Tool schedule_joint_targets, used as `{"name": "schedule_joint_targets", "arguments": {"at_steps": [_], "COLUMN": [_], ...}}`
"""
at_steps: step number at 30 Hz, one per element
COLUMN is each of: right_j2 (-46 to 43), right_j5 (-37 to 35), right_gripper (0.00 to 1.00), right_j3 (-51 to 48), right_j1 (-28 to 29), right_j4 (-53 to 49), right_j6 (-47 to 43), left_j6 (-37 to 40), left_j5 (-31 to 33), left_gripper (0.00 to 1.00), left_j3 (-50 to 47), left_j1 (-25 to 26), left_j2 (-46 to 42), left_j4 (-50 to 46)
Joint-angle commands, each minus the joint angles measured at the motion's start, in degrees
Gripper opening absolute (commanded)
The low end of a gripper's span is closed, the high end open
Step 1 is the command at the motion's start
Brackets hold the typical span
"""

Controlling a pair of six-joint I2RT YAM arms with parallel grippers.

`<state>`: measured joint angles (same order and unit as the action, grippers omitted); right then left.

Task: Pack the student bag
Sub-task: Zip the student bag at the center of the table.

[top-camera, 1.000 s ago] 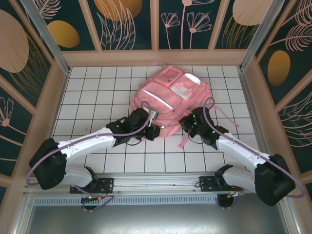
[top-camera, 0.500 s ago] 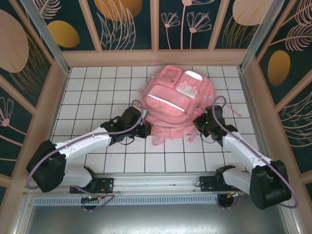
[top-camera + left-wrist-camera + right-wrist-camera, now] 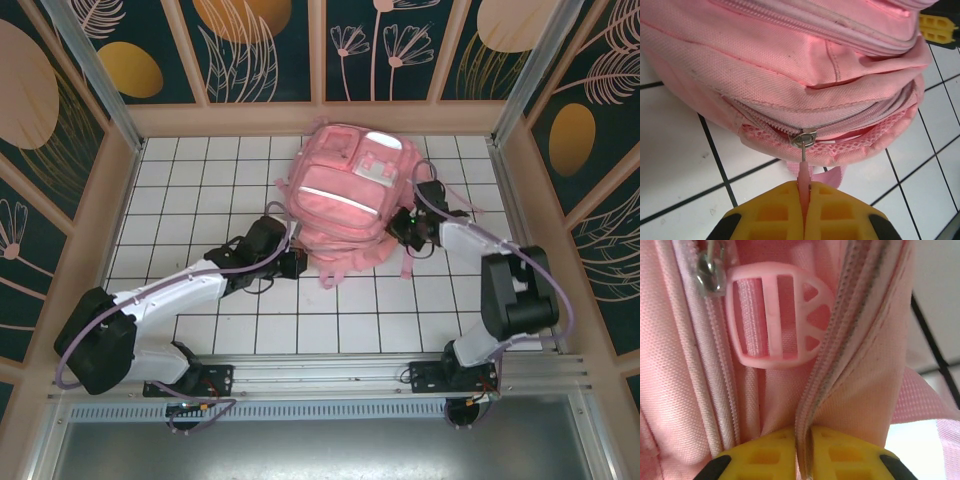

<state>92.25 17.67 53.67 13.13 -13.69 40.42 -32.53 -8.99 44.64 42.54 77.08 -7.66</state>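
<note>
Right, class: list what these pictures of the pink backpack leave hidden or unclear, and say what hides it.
- Contents of the student bag: top view, its fabric covers them.
- The left gripper beyond the zip pull it pinches: left wrist view, cut off below.
- Which zipped seam the right gripper pinches: right wrist view, too close to place.

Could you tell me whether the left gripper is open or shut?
Shut: the left gripper pinches the student bag's pink zipper pull, fingers pressed together.
</note>
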Motion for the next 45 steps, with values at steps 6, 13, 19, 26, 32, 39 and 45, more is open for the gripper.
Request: {"name": "schedule_joint_targets", "arguments": {"at_steps": [6, 13, 19, 26, 32, 39, 45], "right_j2": [3.1, -12.8, -21.6, -24.7, -23.4, -16.3, -15.8], "right_j5": [1.5, -5.3, 0.1, -0.9, -2.3, -1.5, -4.8], "right_gripper": [0.44, 0.57, 0.47, 0.51, 0.52, 0.49, 0.22], "right_j3": [11.3, 2.0, -9.6, -13.5, -14.8, -13.2, -13.4], "right_j1": [1.1, 2.3, 9.8, 16.9, 16.9, 17.9, 18.9], "right_j4": [4.6, 2.4, 7.1, 10.5, 14.6, 18.1, 17.0], "right_j6": [-6.9, -0.2, 18.7, 30.9, 33.4, 34.5, 33.5], "left_j6": [1.0, 0.0, -0.5, -0.7, -1.1, -1.0, -0.2], "left_j5": [-3.8, -6.3, -7.6, -6.8, -6.7, -6.3, -4.6], "left_gripper": [0.00, 0.00, 0.00, 0.00, 0.00, 0.00, 0.00], "left_j3": [4.7, 9.2, 13.3, 16.3, 16.2, 16.3, 16.3], "left_j1": [0.5, 0.6, 2.5, 5.5, 6.6, 7.0, 7.0], "left_j2": [4.2, 8.3, 11.7, 13.4, 12.9, 12.2, 12.0], "left_j4": [0.4, 3.0, 4.2, 3.8, 4.2, 4.2, 3.1]}}
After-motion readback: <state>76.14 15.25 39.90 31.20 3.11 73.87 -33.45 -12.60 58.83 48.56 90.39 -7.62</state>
